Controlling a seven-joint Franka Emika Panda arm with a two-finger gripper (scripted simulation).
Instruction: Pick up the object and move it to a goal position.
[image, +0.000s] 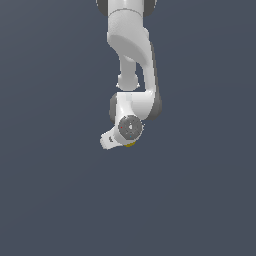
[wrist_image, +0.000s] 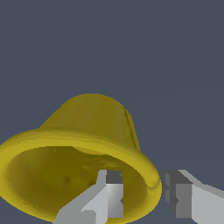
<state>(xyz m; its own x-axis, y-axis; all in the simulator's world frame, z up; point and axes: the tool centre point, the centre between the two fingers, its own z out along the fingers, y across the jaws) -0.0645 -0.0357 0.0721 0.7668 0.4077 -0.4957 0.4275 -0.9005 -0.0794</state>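
Yellow cup (wrist_image: 87, 144), bell-shaped with a flared round rim, filling the lower left of the wrist view, open mouth turned toward the camera. Straddled at the rim by the gripper (wrist_image: 142, 192): one grey-tipped finger (wrist_image: 111, 197) inside the mouth, the other outside the wall, rim between them. Jaws open, with a clear gap between the inside finger and the rim; not gripping it yet. In the exterior view, almost wholly hidden under the white arm (image: 132, 55), only a yellow sliver (image: 130, 144) peeking out just below the wrist. Plain dark grey-blue surface (image: 50, 200) all around.
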